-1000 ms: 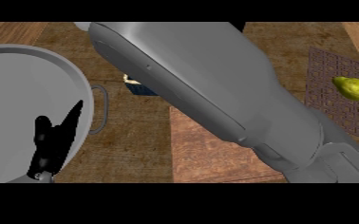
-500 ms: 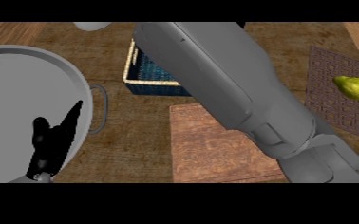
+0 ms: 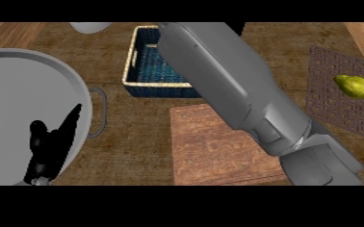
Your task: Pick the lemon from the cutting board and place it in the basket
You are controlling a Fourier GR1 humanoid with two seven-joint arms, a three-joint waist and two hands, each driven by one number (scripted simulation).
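The dark blue basket (image 3: 150,65) with a tan rim stands at the counter's back, left of centre. The wooden cutting board (image 3: 213,146) lies in front of it, and no lemon shows on its visible part. My right forearm (image 3: 235,96) runs from the lower right across the board and the basket's right side to the top edge. Its hand lies beyond that edge, out of sight. My left hand (image 3: 51,146) rests open at the lower left, over a large grey pan. The lemon is nowhere in view.
The grey pan (image 3: 35,86) with a side handle (image 3: 98,113) fills the left. A yellow-green fruit (image 3: 350,85) lies on a brown mat (image 3: 328,94) at the right edge. A pale grey rounded object (image 3: 89,27) sits at the top left.
My right forearm has swung to the right, uncovering most of the basket. The left hand has stayed where it was.
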